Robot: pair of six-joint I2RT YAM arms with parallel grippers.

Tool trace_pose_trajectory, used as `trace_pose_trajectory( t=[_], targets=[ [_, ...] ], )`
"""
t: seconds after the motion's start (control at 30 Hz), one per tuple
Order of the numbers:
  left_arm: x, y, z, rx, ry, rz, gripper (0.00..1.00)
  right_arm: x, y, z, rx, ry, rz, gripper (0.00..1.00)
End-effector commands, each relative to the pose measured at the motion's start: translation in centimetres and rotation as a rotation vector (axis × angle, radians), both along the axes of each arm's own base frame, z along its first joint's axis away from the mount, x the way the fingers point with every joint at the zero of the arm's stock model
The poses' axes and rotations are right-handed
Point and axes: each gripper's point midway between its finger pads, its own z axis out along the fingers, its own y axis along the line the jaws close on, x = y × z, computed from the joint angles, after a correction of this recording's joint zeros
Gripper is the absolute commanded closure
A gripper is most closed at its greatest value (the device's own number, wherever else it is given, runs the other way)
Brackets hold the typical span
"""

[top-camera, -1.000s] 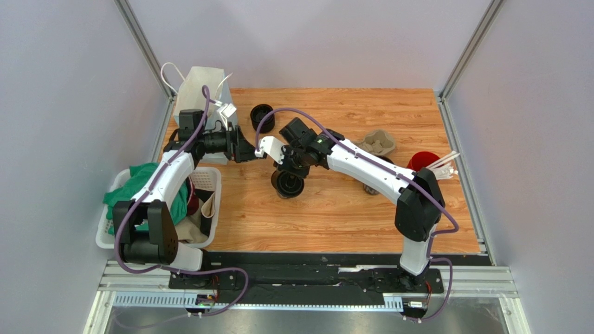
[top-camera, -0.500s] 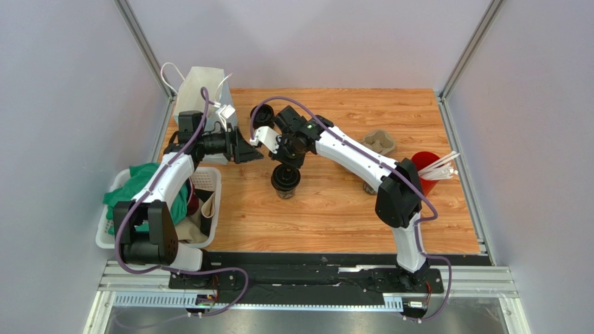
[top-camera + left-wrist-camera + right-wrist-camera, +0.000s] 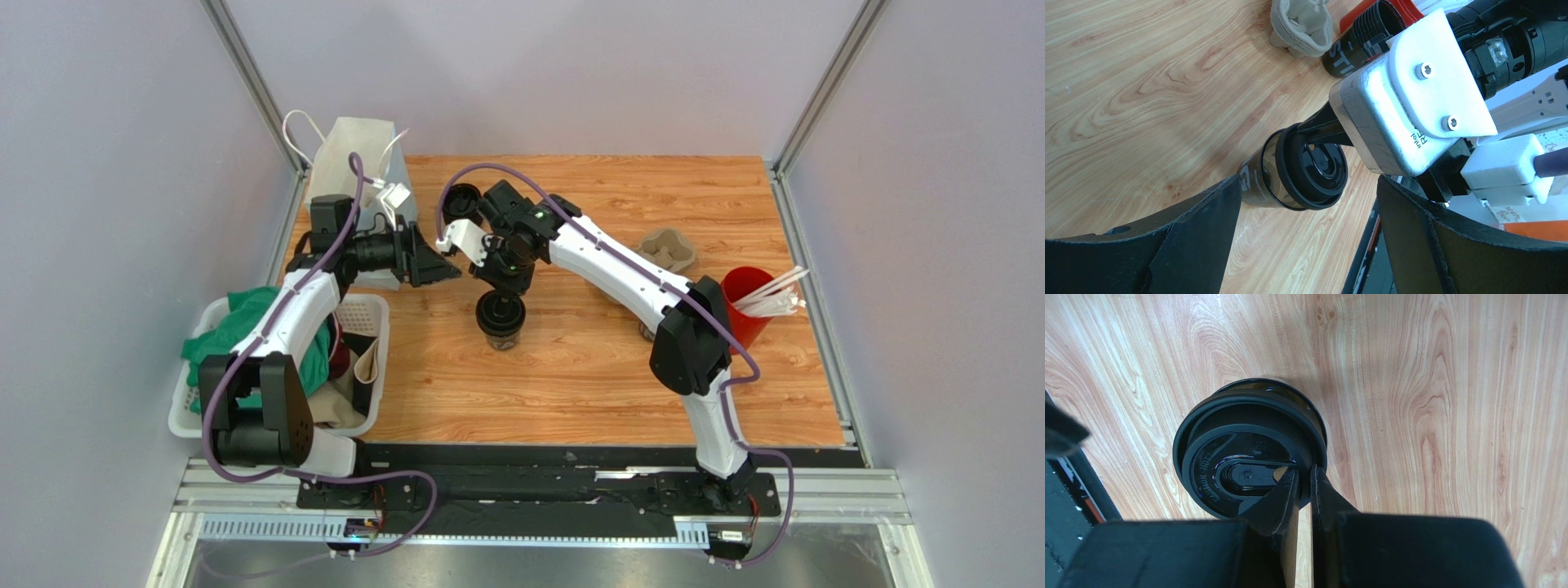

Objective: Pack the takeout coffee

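The takeout coffee (image 3: 501,315) is a small black cup with a black lid. It stands upright in the left middle of the wooden table. My right gripper (image 3: 504,279) reaches down from above, shut on the lid's rim (image 3: 1306,478). The lid (image 3: 1241,468) is large in the right wrist view. I cannot tell whether the cup rests on the table or hangs just above it. My left gripper (image 3: 432,261) is open and empty, just left of the cup. The left wrist view shows the cup (image 3: 1303,174) between that gripper's spread fingers (image 3: 1198,226). The cardboard cup tray (image 3: 666,249) lies at the right.
A white paper bag (image 3: 350,147) stands at the back left. A white basket (image 3: 368,368) with green cloth sits at the left edge. A black round lid-like thing (image 3: 460,197) lies behind the grippers. A red cup with white straws (image 3: 748,294) and a dark bottle (image 3: 1352,43) are at the right.
My right arm has swung left and farther back with the cup in its grip. The cup moved slightly toward the left gripper. The left arm has barely moved.
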Motion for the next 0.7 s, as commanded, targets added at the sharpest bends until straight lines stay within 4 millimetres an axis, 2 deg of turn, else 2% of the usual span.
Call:
trace_pose_trajectory(
  t=[0.0,0.67],
  targets=[
    [-0.5,-0.2,1.7,-0.026,-0.064,-0.028,0.11,-0.2,0.7,0.0,0.011,0.024,-0.002,0.90],
    [-0.8,-0.3,1.9,-0.038,-0.066,-0.039,0.11,0.7,0.7,-2.0,-0.009,-0.008,-0.031,0.89]
  ],
)
